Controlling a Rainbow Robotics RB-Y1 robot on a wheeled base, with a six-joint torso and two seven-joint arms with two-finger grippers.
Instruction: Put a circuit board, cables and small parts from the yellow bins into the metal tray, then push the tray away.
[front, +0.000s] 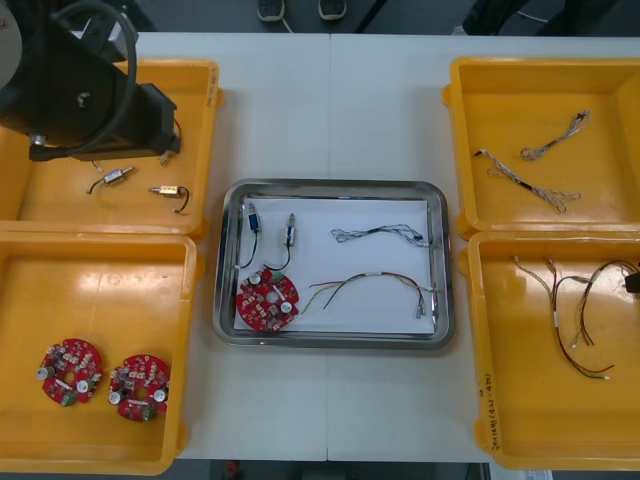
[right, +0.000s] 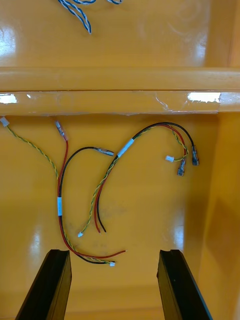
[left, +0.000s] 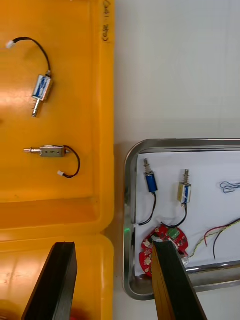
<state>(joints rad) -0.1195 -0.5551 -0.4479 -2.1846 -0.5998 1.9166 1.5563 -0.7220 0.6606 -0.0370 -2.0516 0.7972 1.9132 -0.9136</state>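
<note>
The metal tray (front: 228, 262) lies mid-table, white inside. It holds a red circuit board (front: 267, 300), two small metal parts (front: 254, 218) (front: 290, 232), a blue and white cable (front: 380, 234) and a red and yellow cable (front: 370, 285). My left arm (front: 80, 90) hangs over the far left yellow bin (front: 205, 85). Its gripper (left: 112, 265) is open above that bin, beside the tray's (left: 129, 200) left edge. My right gripper (right: 114, 270) is open over the near right bin, just short of the red, yellow and black cables (right: 100, 200).
Two circuit boards (front: 70, 371) (front: 140, 387) lie in the near left bin (front: 100, 245). Several small metal parts (front: 115, 178) (front: 170, 191) sit in the far left bin. Blue and white cables (front: 525, 180) rest in the far right bin (front: 540, 70). Bare table lies beyond the tray.
</note>
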